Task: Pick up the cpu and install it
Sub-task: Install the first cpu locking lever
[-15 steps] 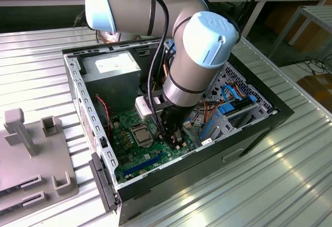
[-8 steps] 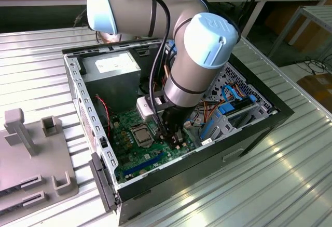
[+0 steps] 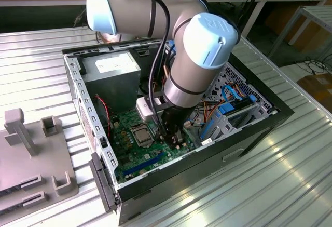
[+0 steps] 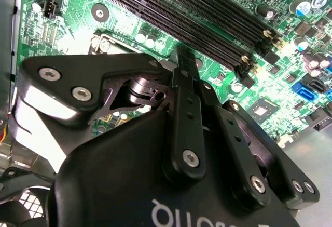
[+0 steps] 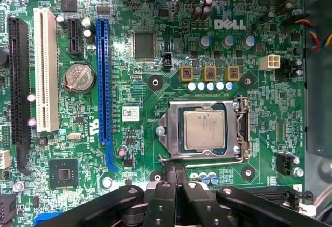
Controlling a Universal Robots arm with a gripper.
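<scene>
With the cpu (image 5: 204, 130) already seated in its socket (image 5: 171, 133), the pincer (image 5: 175, 177) hovers beside it, fingers together and empty.

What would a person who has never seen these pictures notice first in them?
First the big grey arm with its blue caps, reaching down into the open computer case in the exterior view. Next the green motherboard inside the case, where the cpu lies with its silvery face up inside the metal-framed socket. The black end effector sits just beside the socket with its fingers pressed together and holds nothing.
</scene>
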